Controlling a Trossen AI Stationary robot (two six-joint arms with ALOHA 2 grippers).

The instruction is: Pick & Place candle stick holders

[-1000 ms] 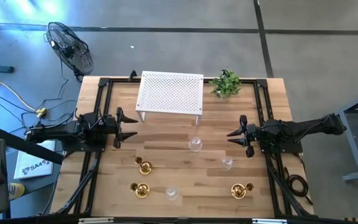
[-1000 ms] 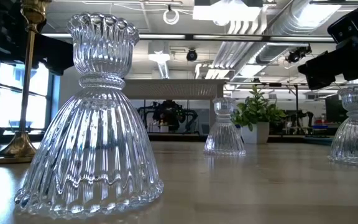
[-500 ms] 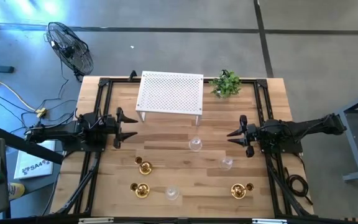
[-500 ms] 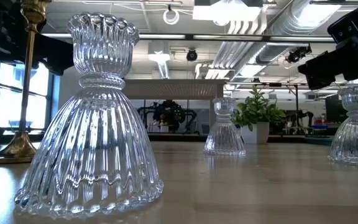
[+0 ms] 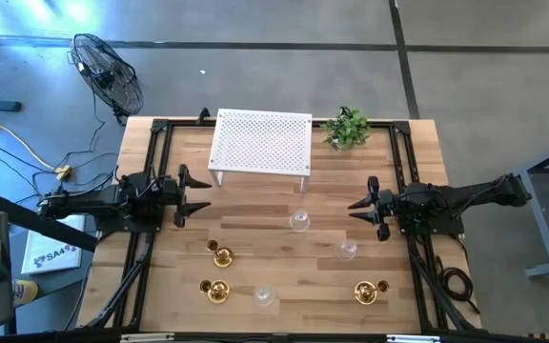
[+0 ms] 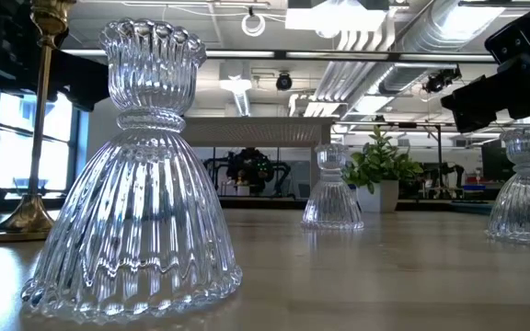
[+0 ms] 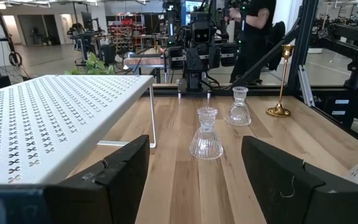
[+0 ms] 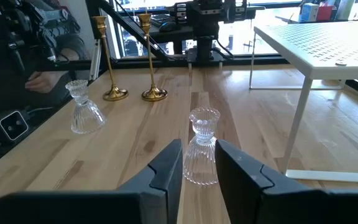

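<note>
Three gold candle stick holders stand on their round bases on the wooden table (image 5: 255, 238): two at near left (image 5: 221, 254) (image 5: 216, 290) and one at near right (image 5: 365, 292). Three clear glass holders stand upright: one mid-table (image 5: 300, 221), one right of it (image 5: 347, 250), one near the front edge (image 5: 264, 296). My left gripper (image 5: 201, 195) hovers open at the left side, and the mid-table glass holder (image 7: 206, 134) shows between its fingers, farther off. My right gripper (image 5: 354, 205) hovers at the right side with a narrow gap, facing the same glass holder (image 8: 201, 155).
A white perforated shelf (image 5: 261, 143) on legs stands at the table's far middle, with a small green plant (image 5: 347, 127) to its right. Black frame rails (image 5: 155, 171) run along both sides. A fan (image 5: 108, 71) stands on the floor beyond the far left.
</note>
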